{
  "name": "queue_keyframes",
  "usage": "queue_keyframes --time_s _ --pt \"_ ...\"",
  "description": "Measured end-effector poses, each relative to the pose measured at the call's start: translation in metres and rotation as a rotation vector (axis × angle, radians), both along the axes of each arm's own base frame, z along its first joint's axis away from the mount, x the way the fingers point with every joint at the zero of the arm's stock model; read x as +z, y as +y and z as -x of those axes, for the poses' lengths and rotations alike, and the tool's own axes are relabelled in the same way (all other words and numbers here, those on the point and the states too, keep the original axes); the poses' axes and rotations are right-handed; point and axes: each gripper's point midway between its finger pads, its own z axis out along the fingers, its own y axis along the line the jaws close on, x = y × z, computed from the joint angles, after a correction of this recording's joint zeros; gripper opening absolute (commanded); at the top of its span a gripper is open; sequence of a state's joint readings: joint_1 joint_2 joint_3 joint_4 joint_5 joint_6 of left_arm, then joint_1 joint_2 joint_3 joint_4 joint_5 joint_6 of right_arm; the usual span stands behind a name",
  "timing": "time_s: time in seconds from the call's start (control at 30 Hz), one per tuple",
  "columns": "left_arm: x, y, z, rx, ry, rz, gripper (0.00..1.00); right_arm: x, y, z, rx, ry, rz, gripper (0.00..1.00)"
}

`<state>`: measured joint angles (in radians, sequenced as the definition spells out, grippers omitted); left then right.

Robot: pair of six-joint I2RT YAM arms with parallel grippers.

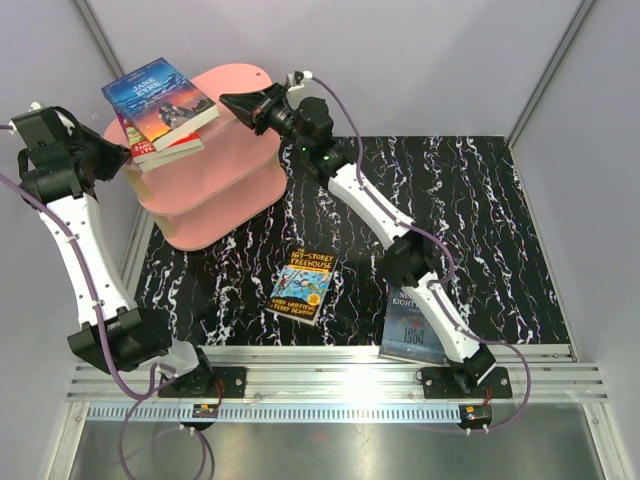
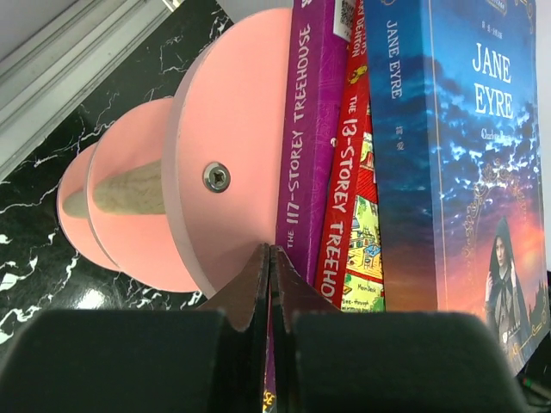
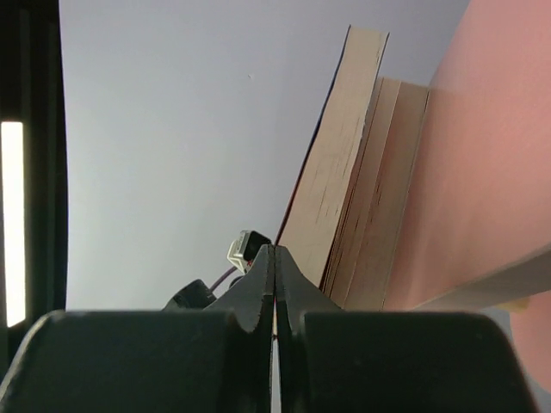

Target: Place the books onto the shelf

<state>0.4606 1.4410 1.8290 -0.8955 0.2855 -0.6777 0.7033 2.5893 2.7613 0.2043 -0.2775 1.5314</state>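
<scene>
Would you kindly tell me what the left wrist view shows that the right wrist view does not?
Only the left wrist view shows the spines and titles, purple 117-Storey Treehouse, red 13-Storey Treehouse, blue Jane Eyre, plus lower boards of the shelf and a wooden post. Only the right wrist view shows the page edges. Both show the three books stacked on the top board, behind a shut tool: left tool, right tool.

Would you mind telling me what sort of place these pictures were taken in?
Most likely a robot test booth: plain grey walls close in a black marbled table, two arms are bolted to a metal rail at its near edge, and the pink shelf and books look like props.
</scene>
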Motion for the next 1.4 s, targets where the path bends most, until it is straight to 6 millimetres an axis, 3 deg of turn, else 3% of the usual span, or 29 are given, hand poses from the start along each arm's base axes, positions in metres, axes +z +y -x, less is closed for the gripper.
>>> queue_keyframes --time_s 0.17,0.4,0.77,0.97,1.2,1.3,1.33,1.37,1.4 --pt "-0.001 0.002 -0.004 0.001 -0.013 -0.008 0.0 -0.005 0.016 0.011 -0.002 0.017 0.02 0.0" --pt "-0.001 0.001 -0.006 0.002 -0.022 -0.018 0.0 -0.013 0.021 0.011 -0.021 0.018 0.054 0.0" --pt "-0.001 0.0 -0.004 0.005 -0.026 -0.025 0.0 -0.021 0.04 0.032 0.01 0.003 0.099 0.0" --pt "-0.001 -0.002 0.0 0.005 -0.024 -0.027 0.01 -0.015 0.045 0.053 0.042 -0.023 0.139 0.0" --pt "-0.001 -0.005 0.005 0.003 -0.015 -0.03 0.04 -0.001 0.032 0.073 0.053 -0.067 0.209 0.02" --pt "-0.001 -0.007 0.009 0.003 -0.008 -0.031 0.13 0.009 0.022 0.082 0.072 -0.087 0.222 0.45" --pt "0.0 -0.007 0.011 0.005 -0.008 -0.036 0.21 0.011 0.016 0.084 0.077 -0.09 0.232 0.9" --pt "0.001 -0.007 0.014 0.015 -0.007 -0.042 0.36 0.012 0.011 0.083 0.077 -0.091 0.239 0.99" --pt "0.002 -0.006 0.015 0.018 -0.008 -0.051 0.45 0.013 0.003 0.082 0.075 -0.097 0.253 1.0"
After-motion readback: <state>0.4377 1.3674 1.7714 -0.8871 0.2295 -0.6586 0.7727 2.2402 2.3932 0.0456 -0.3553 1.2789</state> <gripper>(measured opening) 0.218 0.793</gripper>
